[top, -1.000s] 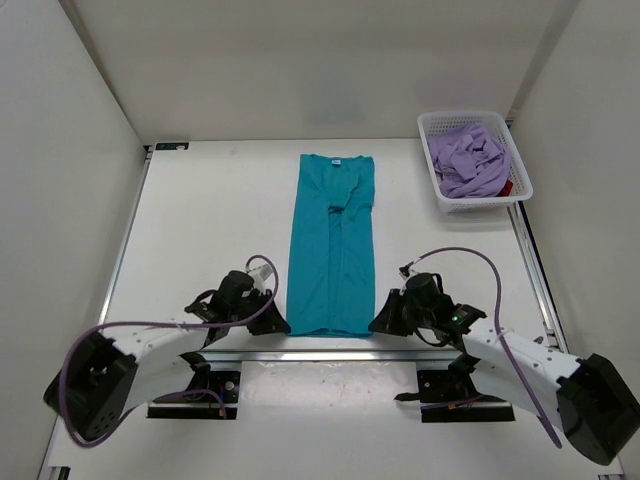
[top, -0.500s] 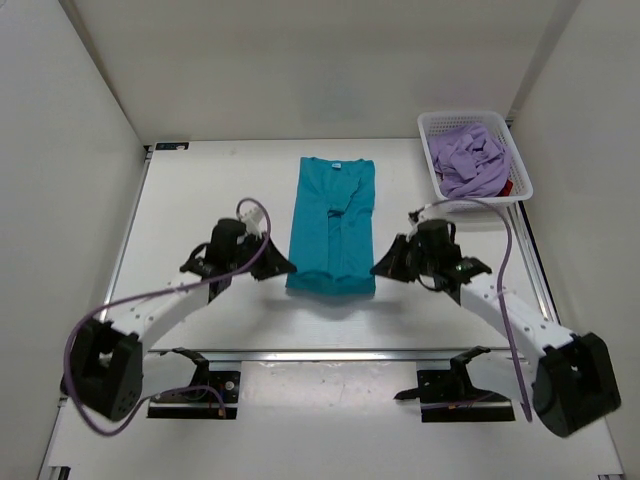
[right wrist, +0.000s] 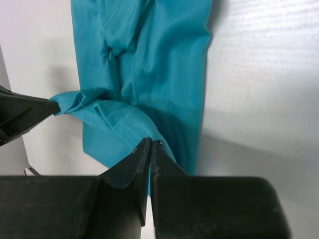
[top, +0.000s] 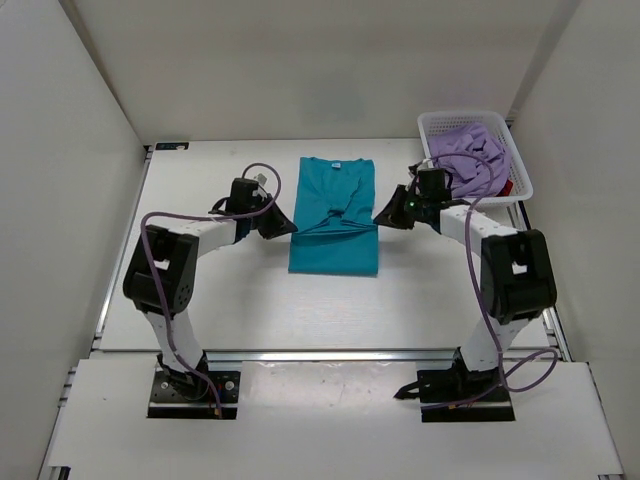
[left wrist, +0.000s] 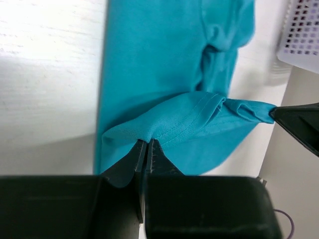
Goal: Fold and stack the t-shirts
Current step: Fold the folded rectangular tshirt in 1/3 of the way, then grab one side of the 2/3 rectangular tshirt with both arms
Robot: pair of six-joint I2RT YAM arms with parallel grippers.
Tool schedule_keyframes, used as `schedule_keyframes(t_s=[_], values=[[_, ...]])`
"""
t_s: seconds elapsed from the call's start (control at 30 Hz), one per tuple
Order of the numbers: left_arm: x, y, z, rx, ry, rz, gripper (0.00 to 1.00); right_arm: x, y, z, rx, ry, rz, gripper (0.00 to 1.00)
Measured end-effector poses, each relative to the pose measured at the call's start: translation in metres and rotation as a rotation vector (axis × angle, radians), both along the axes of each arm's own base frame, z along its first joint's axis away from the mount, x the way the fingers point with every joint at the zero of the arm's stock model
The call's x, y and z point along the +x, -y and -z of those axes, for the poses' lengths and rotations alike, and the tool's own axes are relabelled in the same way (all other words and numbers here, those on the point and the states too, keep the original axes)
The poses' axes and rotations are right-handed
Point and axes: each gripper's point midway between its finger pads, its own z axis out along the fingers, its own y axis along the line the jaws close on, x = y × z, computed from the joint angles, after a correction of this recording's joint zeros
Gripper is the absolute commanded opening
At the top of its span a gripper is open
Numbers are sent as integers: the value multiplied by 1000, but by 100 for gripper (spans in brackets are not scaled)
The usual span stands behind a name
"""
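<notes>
Teal t-shirt (top: 335, 240): lies lengthwise on the table (top: 220, 290) between the two grippers. Its collar end is on the far side of them and its doubled-over end on the near side, toward the arm bases. The sleeves are folded in over the body, so the cloth forms a narrow strip.
Hem (left wrist: 194, 117): raised off the cloth beneath and stretched from one gripper to the other — a stitched band with a few gathers close to the right gripper's tip, as the left wrist view shows.
Left gripper (top: 285, 225): jaws pinched together on the left corner of the hem. The cloth comes straight out from between the fingertips, and the rest of the shirt spreads ahead of them and below.
Right gripper (top: 383, 217): jaws likewise closed on the right corner of the hem. It faces the left gripper across the width of the shirt, and each wrist view shows the other gripper's dark tip at the far end of the band.
Folded edge: a soft rounded crease well on the base side of both grippers, with two layers of teal cloth there.
Basket (top: 475, 118): white mesh, behind and to the outer side of the right gripper, near it but not touching.
Lavender t-shirt (top: 465, 165): crumpled inside the basket, filling most of it.
Dark red t-shirt (top: 507, 187): only a small patch shows — at the basket's corner farthest out from the right gripper, under the lavender cloth.
</notes>
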Motion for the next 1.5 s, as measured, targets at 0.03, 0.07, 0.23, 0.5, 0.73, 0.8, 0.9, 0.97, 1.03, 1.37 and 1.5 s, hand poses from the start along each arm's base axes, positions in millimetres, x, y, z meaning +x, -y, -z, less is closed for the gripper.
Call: schedule_keyframes(t_s=[0.03,0.07,0.23,0.5,0.73,0.8,0.9,0.97,1.03,1.37,1.5], values=[[2,-1,6,4,-13,-6,4,5,-1,4,0,-6,-6,0],[5,-1,11,6,-22,-11,6,11,-2,7,1,-12,-9,0],[28,3,18,-7,-18,-26,28,35,-3,21,15,-27,-14,4],[32,-7,6,-40,26,-83,42,47,2,18,1,-22,-10,43],[-26,17,-43,-102,159,-50,39,28,0,-32,-73,128,-9,7],[-44,42,-41,-117,163,17,37,17,-15,-37,-67,154,-47,0],[-70,60,-15,-110,105,86,38,0,-36,-22,-63,146,-110,0],[-83,50,8,-82,53,79,39,-25,-44,3,-66,102,-143,0],[-91,36,26,-49,9,54,40,-59,-41,33,-78,27,-156,0],[-94,19,46,-25,-31,18,44,-94,-11,68,-68,-72,-91,4],[-99,14,42,-28,-7,13,53,-106,-6,72,-50,-84,-81,28]])
